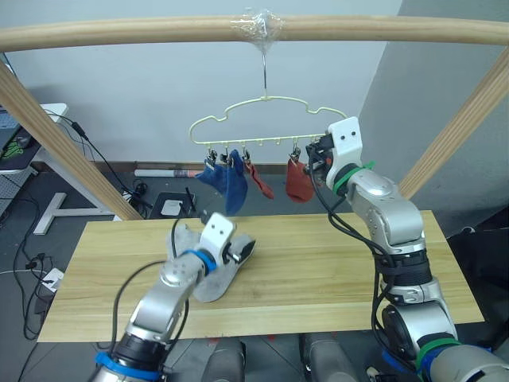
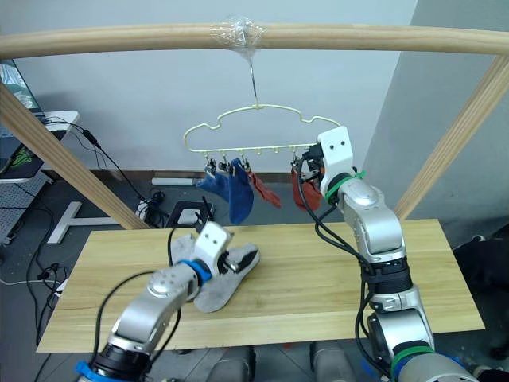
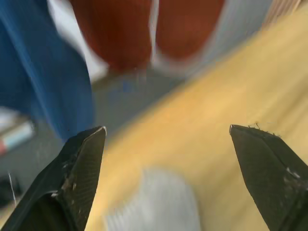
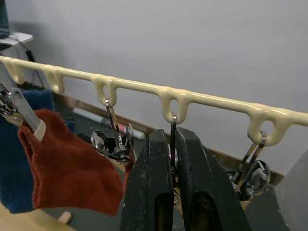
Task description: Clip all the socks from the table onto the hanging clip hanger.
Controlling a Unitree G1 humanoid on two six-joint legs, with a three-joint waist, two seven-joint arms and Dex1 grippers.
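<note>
On the left, the left gripper [image 1: 238,253] hovers low over the wooden bench [image 1: 318,270] with its jaws spread wide and empty, right above the grey socks [image 1: 208,285] lying in a small heap. To do this pick well, it should come down on one sock's cuff edge alone, so the other stays on the bench. Further along, two blue socks [image 1: 227,181] and two red socks [image 1: 299,181] already hang from the clip hanger [image 1: 262,119]. On the right, the right gripper [image 4: 173,163] has its jaws pinched together on one metal clip [image 4: 172,126]; I think this squeezes the clip open, though its mouth is hidden. It should hold steady until the cuff is fed in.
</note>
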